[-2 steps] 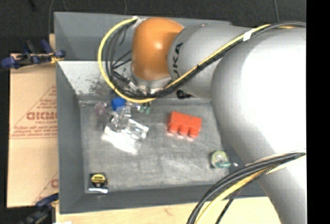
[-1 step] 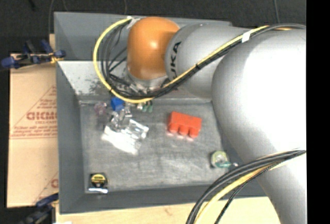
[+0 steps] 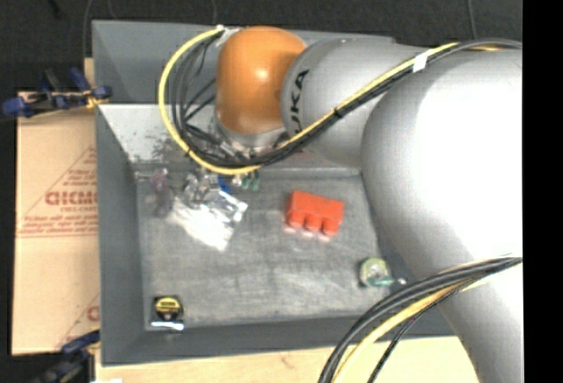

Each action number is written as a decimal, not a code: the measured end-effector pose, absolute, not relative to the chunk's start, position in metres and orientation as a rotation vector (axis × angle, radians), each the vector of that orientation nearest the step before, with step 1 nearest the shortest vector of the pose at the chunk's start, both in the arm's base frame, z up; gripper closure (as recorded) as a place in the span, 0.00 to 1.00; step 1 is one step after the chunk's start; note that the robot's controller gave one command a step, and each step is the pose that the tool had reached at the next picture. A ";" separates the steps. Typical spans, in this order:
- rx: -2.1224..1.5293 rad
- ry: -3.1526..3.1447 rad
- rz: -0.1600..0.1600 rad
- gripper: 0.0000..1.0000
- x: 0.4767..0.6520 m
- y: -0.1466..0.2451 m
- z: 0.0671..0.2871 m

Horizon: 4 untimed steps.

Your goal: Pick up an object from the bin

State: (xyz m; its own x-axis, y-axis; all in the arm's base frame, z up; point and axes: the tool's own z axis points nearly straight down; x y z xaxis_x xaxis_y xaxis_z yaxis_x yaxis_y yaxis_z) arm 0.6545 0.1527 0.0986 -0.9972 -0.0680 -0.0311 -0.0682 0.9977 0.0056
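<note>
Pick not yet made: gripper point(image 3: 214, 186) low in the upper-left part of the bin point(image 3: 119, 223), nothing seen lifted.
The gripper, under the wrist's orange cover point(image 3: 251, 77), stands at the upper edge of a crumpled clear packet point(image 3: 209, 221), touching it or just above it (the view does not settle which). Whether it is released or clenched cannot be told. Judged outstanding: grasp and lift. A red block point(image 3: 312, 213) lies apart, to the packet's right.
</note>
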 end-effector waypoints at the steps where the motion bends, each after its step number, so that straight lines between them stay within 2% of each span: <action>1: -0.094 3.131 0.004 1.00 0.655 0.140 0.195; 2: -0.202 3.125 0.004 1.00 0.653 0.138 0.111; 3: -0.197 3.127 0.005 1.00 0.652 0.139 0.109; 4: -0.672 3.061 -0.003 1.00 0.632 0.145 0.251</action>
